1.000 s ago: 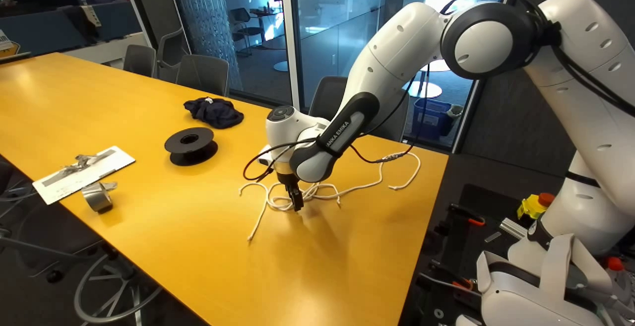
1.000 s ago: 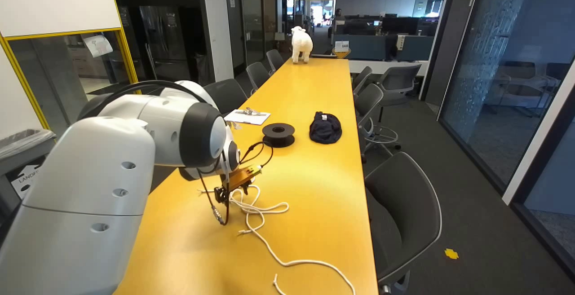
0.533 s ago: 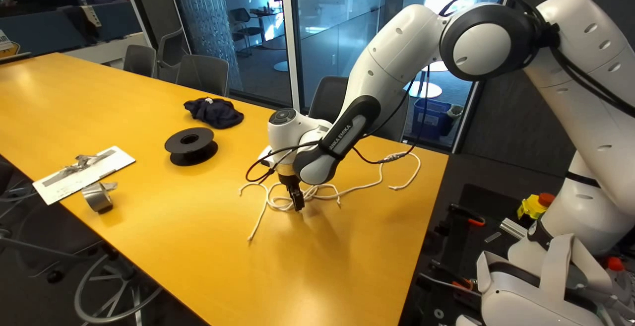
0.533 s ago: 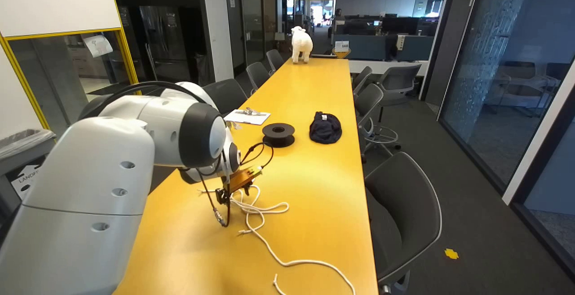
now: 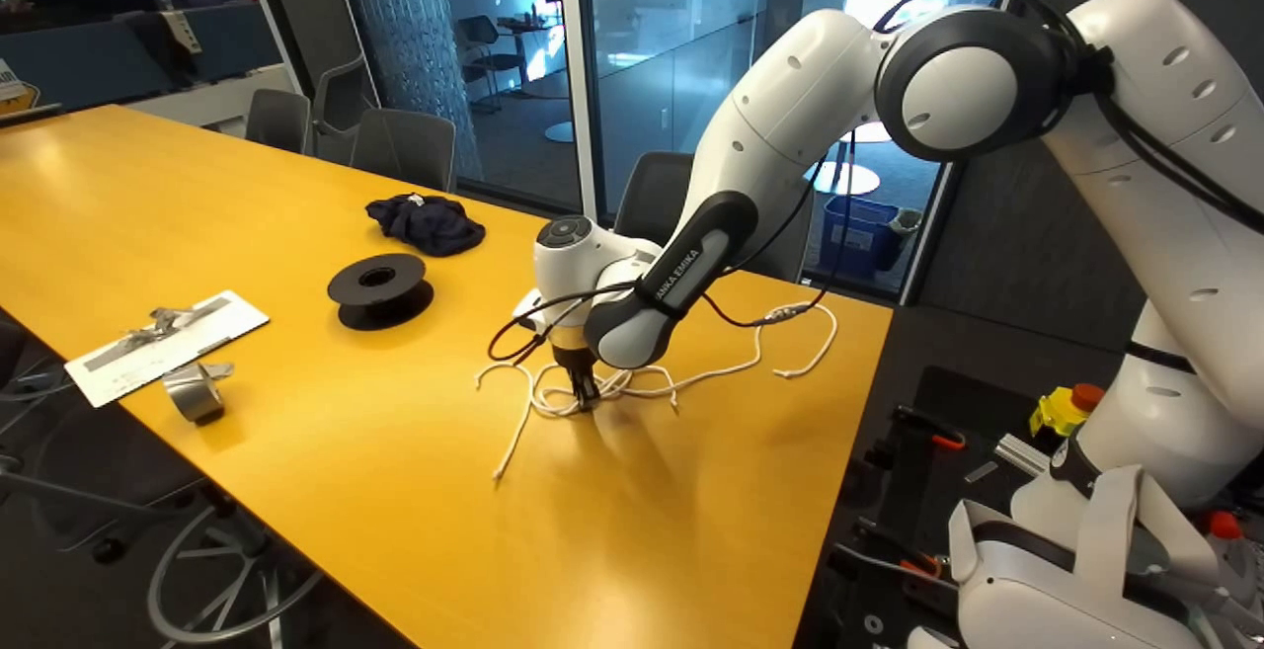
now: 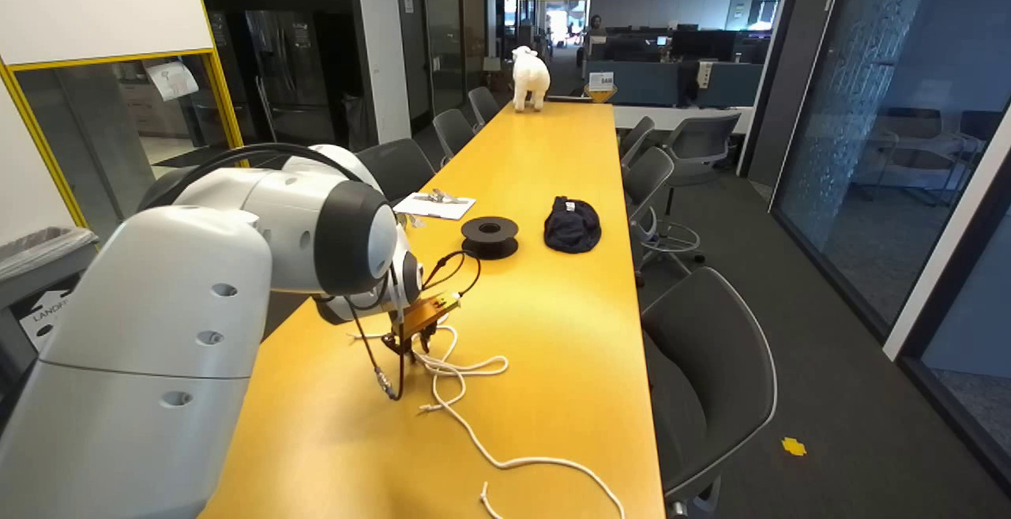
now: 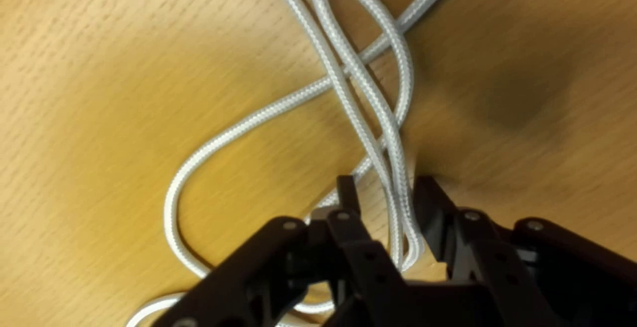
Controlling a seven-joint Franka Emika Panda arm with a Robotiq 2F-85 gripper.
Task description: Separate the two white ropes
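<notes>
Ropes (image 7: pixel 259 117) are judged light, soft and limp; hold is best taken at the paired strands (image 7: pixel 395 148), straddled by the gripper (image 7: pixel 384 187), its jaws spread.

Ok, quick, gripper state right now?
Gripper: open, with white rope strands between its jaws, not clamped; a gap shows beside them.

Two braided white ropes (image 7: pixel 367 82) lie limp on the surface (image 5: pixel 632 530) in crossing loops, loose ends trailing outward.
</notes>
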